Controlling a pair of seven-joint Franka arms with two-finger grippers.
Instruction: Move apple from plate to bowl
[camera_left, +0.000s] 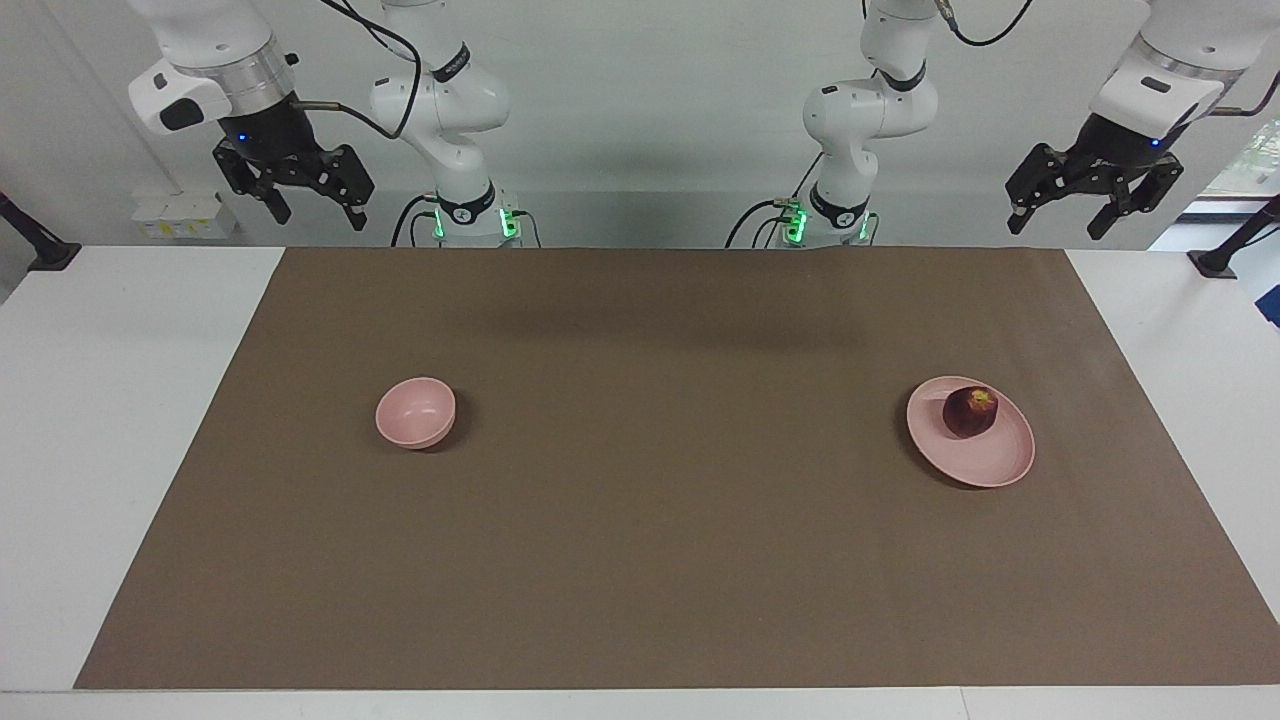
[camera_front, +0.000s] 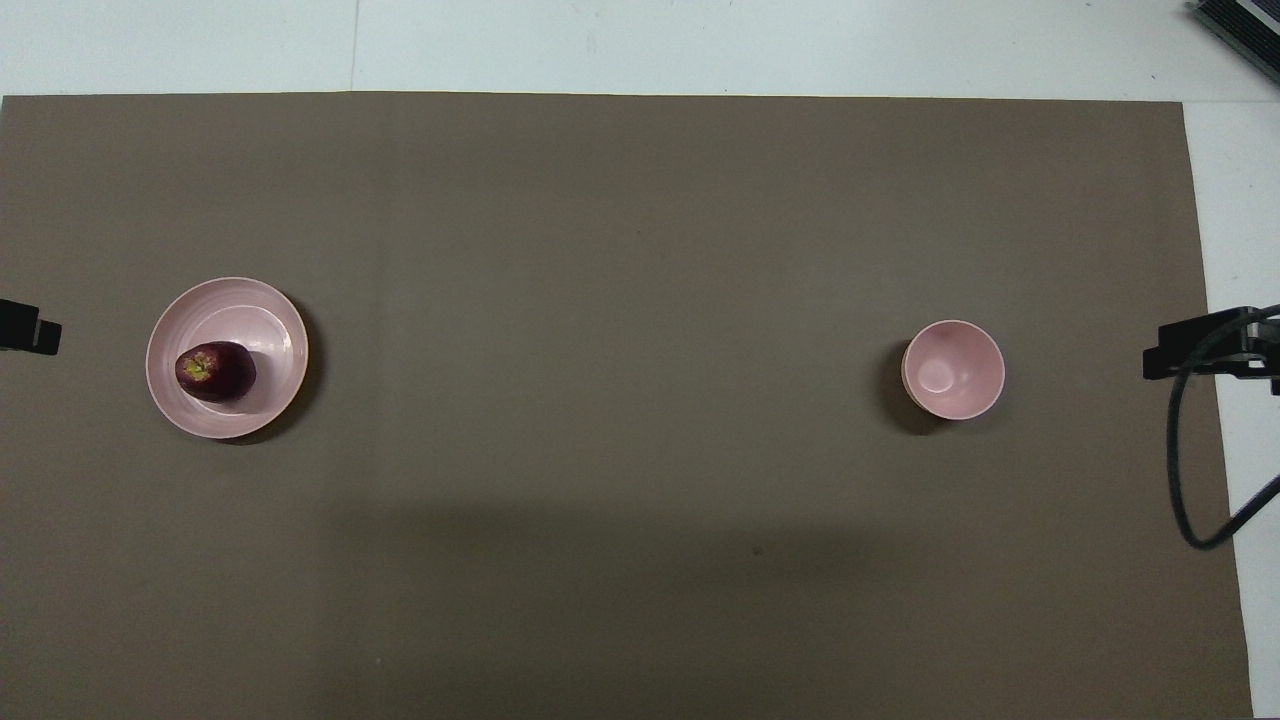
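Note:
A dark red apple (camera_left: 969, 411) (camera_front: 215, 371) rests on the pale pink plate (camera_left: 990, 470) (camera_front: 255, 305), toward the left arm's end of the brown mat. It lies on the part of the plate nearer to the robots. The small pink bowl (camera_left: 415, 412) (camera_front: 952, 369) stands empty toward the right arm's end. My left gripper (camera_left: 1058, 228) hangs open and high in the air by the table's edge at the robots' end, with nothing in it. My right gripper (camera_left: 320, 218) is likewise open, empty and raised at its own end. Both arms wait.
A brown mat (camera_left: 660, 540) covers most of the white table (camera_left: 120, 420). Black stands (camera_left: 40, 250) sit at the table's corners by the robots. A black cable (camera_front: 1180, 470) loops at the right arm's end in the overhead view.

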